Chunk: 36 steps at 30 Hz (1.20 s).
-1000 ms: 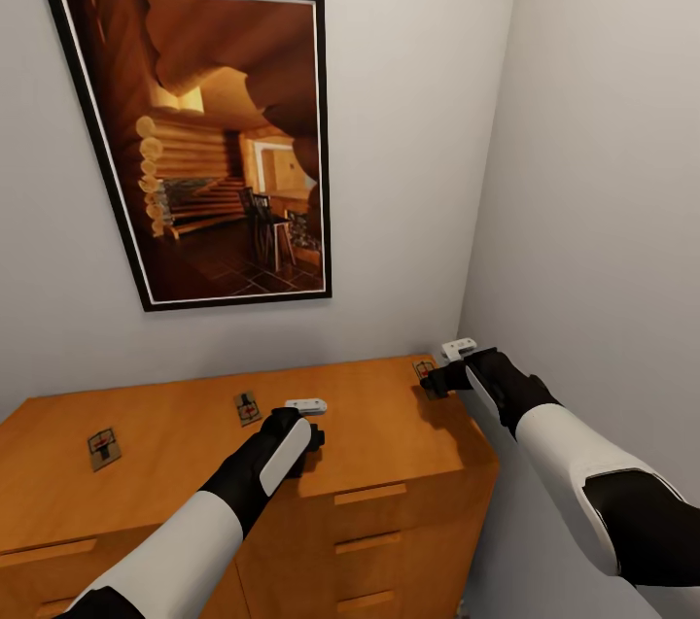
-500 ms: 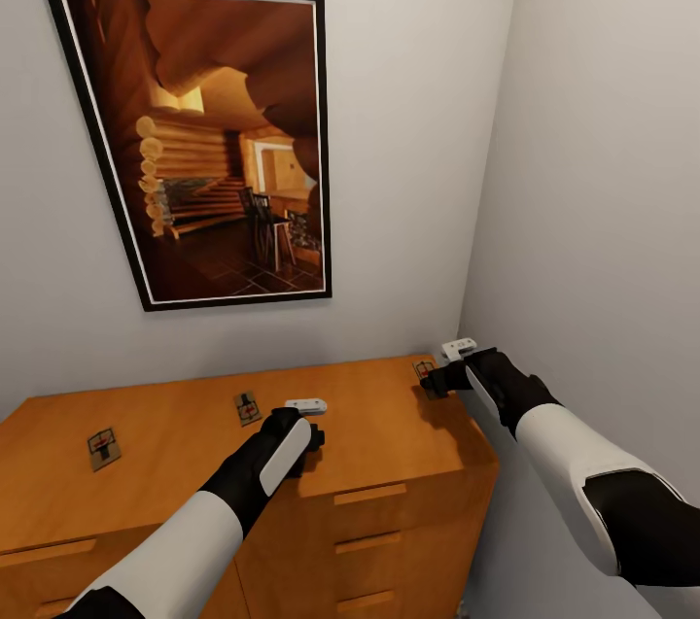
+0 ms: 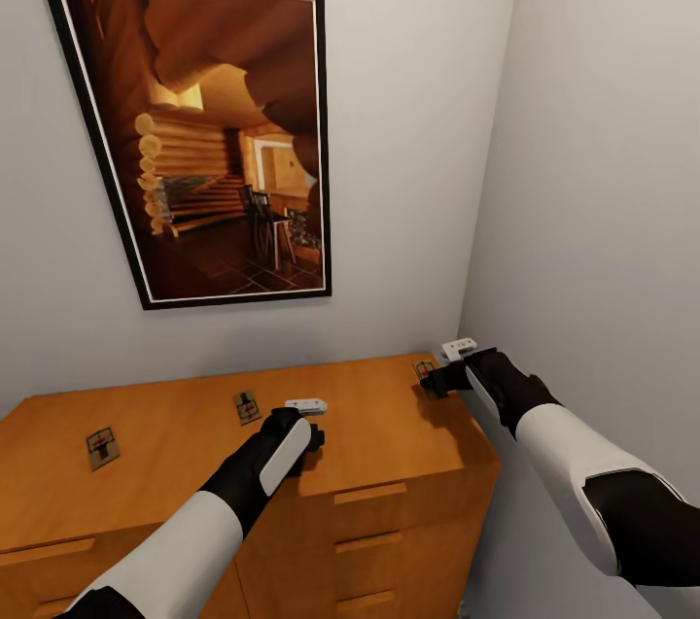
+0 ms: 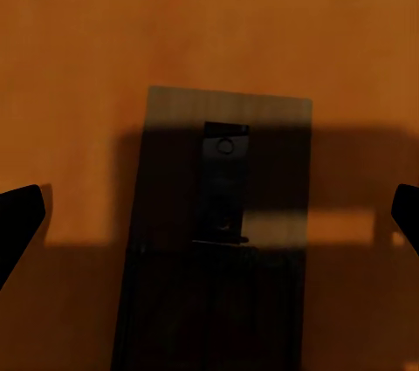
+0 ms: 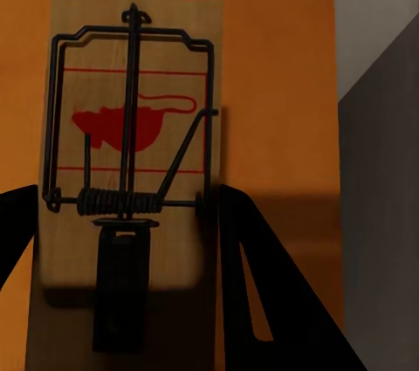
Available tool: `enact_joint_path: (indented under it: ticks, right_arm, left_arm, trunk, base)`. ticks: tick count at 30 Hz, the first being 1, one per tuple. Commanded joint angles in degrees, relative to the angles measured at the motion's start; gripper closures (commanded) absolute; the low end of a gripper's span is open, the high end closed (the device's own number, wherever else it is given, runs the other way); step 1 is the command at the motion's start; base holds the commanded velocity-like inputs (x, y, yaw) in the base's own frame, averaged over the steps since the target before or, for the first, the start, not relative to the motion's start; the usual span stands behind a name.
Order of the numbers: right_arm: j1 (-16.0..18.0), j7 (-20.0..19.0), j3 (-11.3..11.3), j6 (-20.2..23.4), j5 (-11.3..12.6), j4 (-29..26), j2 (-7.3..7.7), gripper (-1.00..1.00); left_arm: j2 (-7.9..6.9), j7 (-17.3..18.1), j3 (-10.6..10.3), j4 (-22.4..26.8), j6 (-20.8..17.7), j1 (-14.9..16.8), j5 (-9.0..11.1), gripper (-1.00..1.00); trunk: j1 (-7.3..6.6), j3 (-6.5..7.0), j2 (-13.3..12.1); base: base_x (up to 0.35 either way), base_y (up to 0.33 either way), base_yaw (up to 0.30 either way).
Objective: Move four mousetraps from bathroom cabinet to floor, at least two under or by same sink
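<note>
Presently we record four mousetraps on the flat top of the cabinet (image 3: pixel 175 464), which serves as the counter. The far-left mousetrap (image 3: pixel 103 445) lies well apart from the left tool (image 3: pixel 313 437), off to its left. The second mousetrap (image 3: pixel 248 407) sits near that tool, just left of it and towards the wall with the framed picture (image 3: pixel 199 138). In the left wrist view we see the third mousetrap (image 4: pixel 218 231) flat in shadow beneath the left tool, whose dark fingertips (image 4: pixel 17 218) stand wide apart on either side, not touching it. At the counter's right corner the right tool (image 3: pixel 435 380) is at the fourth mousetrap (image 5: pixel 131 140); its fingers (image 5: pixel 262 292) are closed, one at each side of the board, with the mousetrap gripped.
</note>
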<state>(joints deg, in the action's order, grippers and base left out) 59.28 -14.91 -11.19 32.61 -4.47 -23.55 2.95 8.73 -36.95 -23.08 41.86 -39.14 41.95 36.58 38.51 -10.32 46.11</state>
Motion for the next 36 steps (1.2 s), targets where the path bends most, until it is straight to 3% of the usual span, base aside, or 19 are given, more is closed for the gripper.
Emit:
enact_joint_path:
  ticks: [1,36]
  right_arm:
    - [0.04,-0.38,-0.15,0.27,-0.28,-0.1,0.04,1.0]
    - [0.03,-0.38,-0.15,0.33,-0.28,-0.09,0.04,1.0]
  left_arm:
    - [-0.03,-0.58,-0.21,0.06,-0.06,0.06,0.6,-1.0]
    - [-0.04,-0.55,-0.12,0.13,0.02,0.06,0.69,-1.0]
  trunk:
    - [0.01,-0.09,0.07]
    - [0.67,-0.63,1.28]
  base:
    - [0.0,0.0,0.0]
    - [0.0,0.0,0.0]
